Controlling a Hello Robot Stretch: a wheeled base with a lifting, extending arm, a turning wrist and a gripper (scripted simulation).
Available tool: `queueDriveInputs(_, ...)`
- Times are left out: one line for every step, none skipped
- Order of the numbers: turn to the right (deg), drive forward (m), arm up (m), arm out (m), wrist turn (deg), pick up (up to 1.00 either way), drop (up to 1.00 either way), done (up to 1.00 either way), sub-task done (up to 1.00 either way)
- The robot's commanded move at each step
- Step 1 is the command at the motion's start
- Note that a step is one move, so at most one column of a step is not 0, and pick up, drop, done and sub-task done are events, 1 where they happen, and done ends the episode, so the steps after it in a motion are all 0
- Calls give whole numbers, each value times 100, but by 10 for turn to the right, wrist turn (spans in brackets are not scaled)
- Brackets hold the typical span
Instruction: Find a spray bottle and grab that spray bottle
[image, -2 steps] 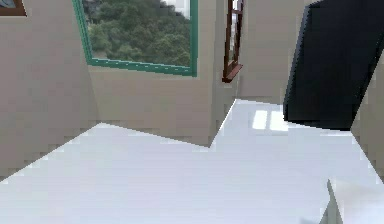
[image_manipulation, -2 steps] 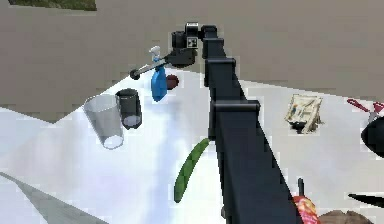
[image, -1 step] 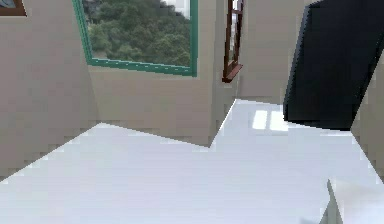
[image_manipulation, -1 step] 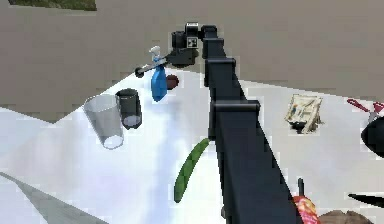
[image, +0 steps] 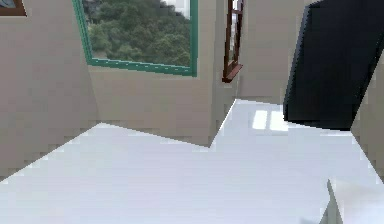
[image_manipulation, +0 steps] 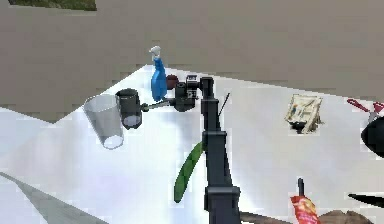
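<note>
dark square arm (image_manipulation: 216, 150), dark thin-fingered end effector (image_manipulation: 152, 106).

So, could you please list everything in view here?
Spray bottle: one, blue, far part of the white tabletop.
Cup: one, clear, tabletop's left.
Mug: one, dark, beside the cup.
Long thing: one, green, lying mid-tabletop.
Crumpled bag: one, beige, tabletop's right.
Window: one, teal frame, forward view's top.
Narrow window: one, brown frame, right of it.
Panel: one, black, forward view's right.
Arm: one, dark, arm side view's bottom.
Gripper: one, dark, by the mug; cannot tell whether it holds anything.
</note>
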Motion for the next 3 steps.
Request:
queueDriveInputs(0, 0, 0, 0, 0, 100, 0, 0, 0)
queueDriveInputs(0, 0, 10, 0, 0, 0, 0, 0, 0)
queueDriveInputs(0, 0, 0, 0, 0, 0, 0, 100, 0)
